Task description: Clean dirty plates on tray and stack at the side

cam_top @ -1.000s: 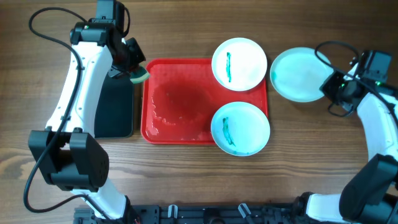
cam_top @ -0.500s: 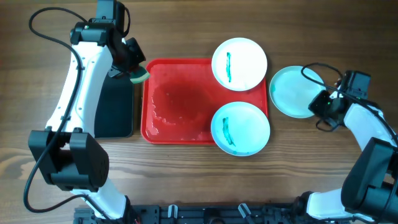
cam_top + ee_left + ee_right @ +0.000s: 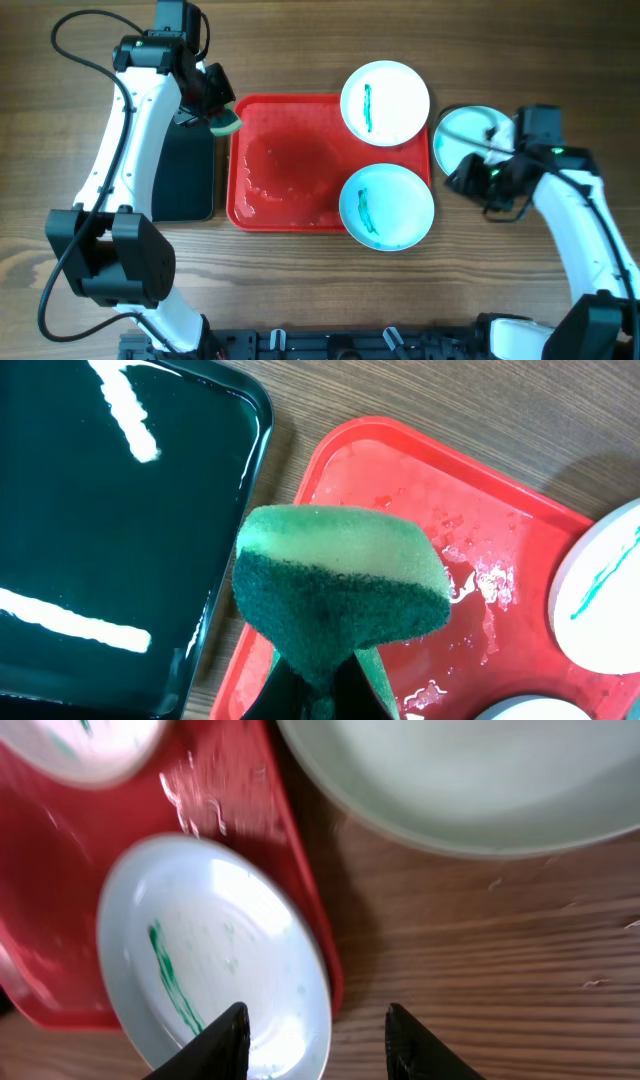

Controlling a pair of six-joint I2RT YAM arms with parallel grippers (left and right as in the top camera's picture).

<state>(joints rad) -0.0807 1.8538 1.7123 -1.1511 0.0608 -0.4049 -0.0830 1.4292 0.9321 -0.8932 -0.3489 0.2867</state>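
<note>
The plates are three small round ones. A white plate [image 3: 385,102] sits over the far right corner of the tray [image 3: 285,160], with a thin teal-green line drawn down its middle. A pale blue plate [image 3: 386,206] sits over the near right corner, its edge hanging past the rim, and carries a thicker green scribble left of centre. A second pale blue plate [image 3: 462,142] lies on the worktop [image 3: 300,290] just beside the tray's right rim. The right arm and a cable cross over part of it, and the part that shows looks plain.

The tray is red with rounded corners and a raised rim. Its open floor is wet, with streaks and drops of water glinting in the left wrist view.

The right hand [image 3: 318,1045] is partly open and holds nothing. It hangs above the right edge of the scribbled blue plate, one fingertip over the plate and the other over bare wood. Neither tip touches anything.

The left hand [image 3: 213,103] is clamped on a green sponge [image 3: 340,585], pinching its lower end between the fingers. The sponge hangs over the tray's far left corner, next to a black tray [image 3: 100,510] that lies along the red one's left side.
</note>
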